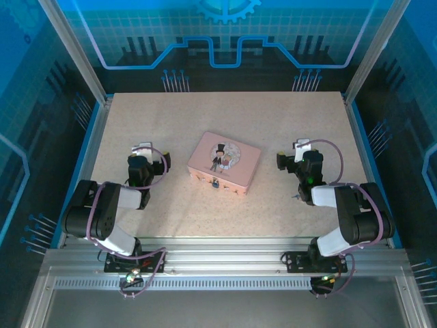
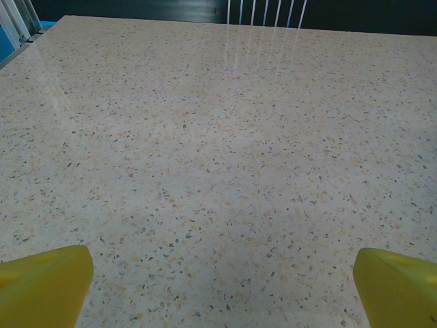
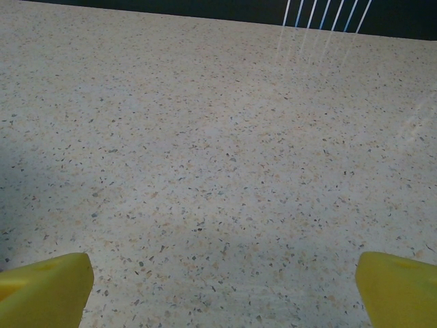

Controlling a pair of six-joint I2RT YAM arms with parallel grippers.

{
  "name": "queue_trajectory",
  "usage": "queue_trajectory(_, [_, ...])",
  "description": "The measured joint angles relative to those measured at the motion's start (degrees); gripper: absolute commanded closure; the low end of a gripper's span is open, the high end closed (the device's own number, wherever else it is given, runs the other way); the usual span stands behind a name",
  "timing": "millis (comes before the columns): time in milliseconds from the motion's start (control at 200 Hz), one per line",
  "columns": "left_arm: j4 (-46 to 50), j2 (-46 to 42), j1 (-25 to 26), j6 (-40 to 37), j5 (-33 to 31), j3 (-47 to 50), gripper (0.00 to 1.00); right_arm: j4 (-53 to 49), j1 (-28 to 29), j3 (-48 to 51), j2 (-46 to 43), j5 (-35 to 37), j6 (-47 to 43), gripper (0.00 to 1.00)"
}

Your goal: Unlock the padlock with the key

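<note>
The tiny dark padlock (image 1: pixel 216 182) hangs on the near side of the pink tin (image 1: pixel 224 162) in the middle of the table. A tiny thin grey speck that may be the key (image 1: pixel 295 197) lies on the table just left of the right arm. My left gripper (image 1: pixel 142 152) hovers above the table, left of the tin and well apart from it. My right gripper (image 1: pixel 302 150) sits to the tin's right. In the left wrist view the left gripper (image 2: pixel 222 287) is open over bare table, its yellow fingertips (image 2: pixel 48 280) wide apart. The right gripper (image 3: pixel 222 290) is likewise open with nothing between its fingertips (image 3: pixel 396 287).
The speckled beige table (image 1: pixel 171 116) is bounded by blue walls with metal posts at the back and sides. An aluminium rail (image 1: pixel 218 256) runs along the near edge by the arm bases.
</note>
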State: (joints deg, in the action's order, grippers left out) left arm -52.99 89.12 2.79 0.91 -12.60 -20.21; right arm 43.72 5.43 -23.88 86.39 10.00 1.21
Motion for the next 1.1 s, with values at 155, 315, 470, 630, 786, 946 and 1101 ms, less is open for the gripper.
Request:
queue_trajectory(155, [0.0, 0.0, -0.1, 0.0, 0.0, 0.0, 0.01, 0.0, 0.0, 0.0, 0.0, 0.0, 0.0, 0.0])
queue_trajectory(315, [0.6, -0.2, -0.4, 0.1, 0.0, -0.1, 0.01, -2.0, 0.0, -0.3, -0.6, 0.0, 0.1, 0.0])
queue_trajectory(470, [9.0, -4.1, -0.4, 0.2, -0.6, -3.3, 0.01, -11.5, -0.3, -3.7, -6.5, 0.0, 0.2, 0.0])
queue_trajectory(630, [20.5, -11.0, -0.5, 2.2, -1.9, -10.7, 0.01, -19.8, -0.6, -9.0, -13.6, -0.2, 3.2, 0.0])
queue_trajectory(786, [30.9, -18.4, -2.2, 12.4, 0.5, -16.0, 0.01, -34.1, -1.2, -15.8, -19.9, -0.7, 12.8, 0.0])
queue_trajectory(946, [36.0, -22.5, -5.7, 23.0, 11.6, -18.6, 0.01, -46.3, -6.7, -22.9, -22.0, -8.6, 25.4, 0.0])
queue_trajectory(1101, [41.1, -20.1, -5.7, 28.4, 24.5, -21.2, 0.06, -52.6, -8.2, -22.5, -21.6, -20.8, 31.1, 0.0])
